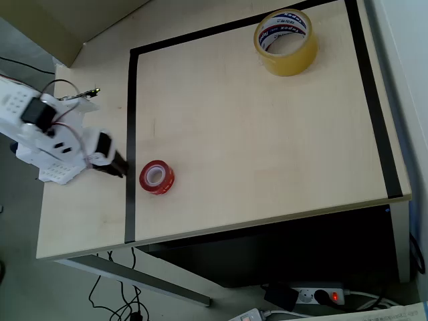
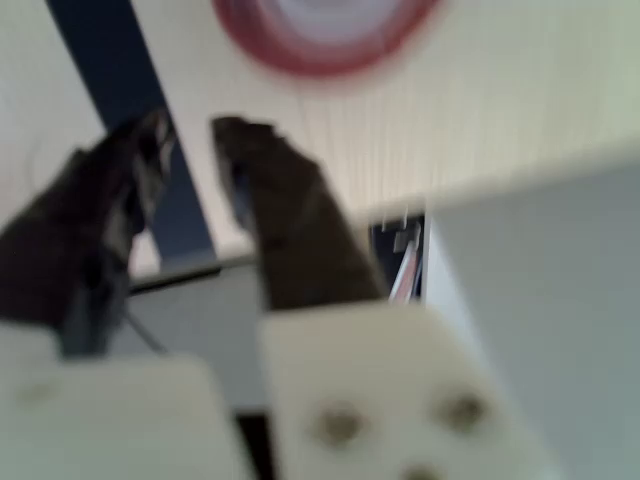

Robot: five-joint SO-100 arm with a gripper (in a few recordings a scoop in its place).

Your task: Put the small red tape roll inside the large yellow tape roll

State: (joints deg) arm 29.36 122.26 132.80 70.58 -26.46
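Note:
The small red tape roll (image 1: 156,177) lies flat on the pale wooden table (image 1: 254,140), just right of the black tape line at the left. The large yellow tape roll (image 1: 285,41) stands far off at the back right, its white core printed with lettering. My gripper (image 1: 119,167) sits just left of the red roll, over the black line, with dark fingers pointing at it. In the blurred wrist view the fingers (image 2: 262,190) stand a small gap apart with nothing between them, and the red roll (image 2: 322,30) lies just beyond their tips.
A black tape border (image 1: 131,140) frames the working area on the table. The white arm base (image 1: 47,144) sits at the table's left edge. A power strip (image 1: 314,294) and cables lie on the floor below the front edge.

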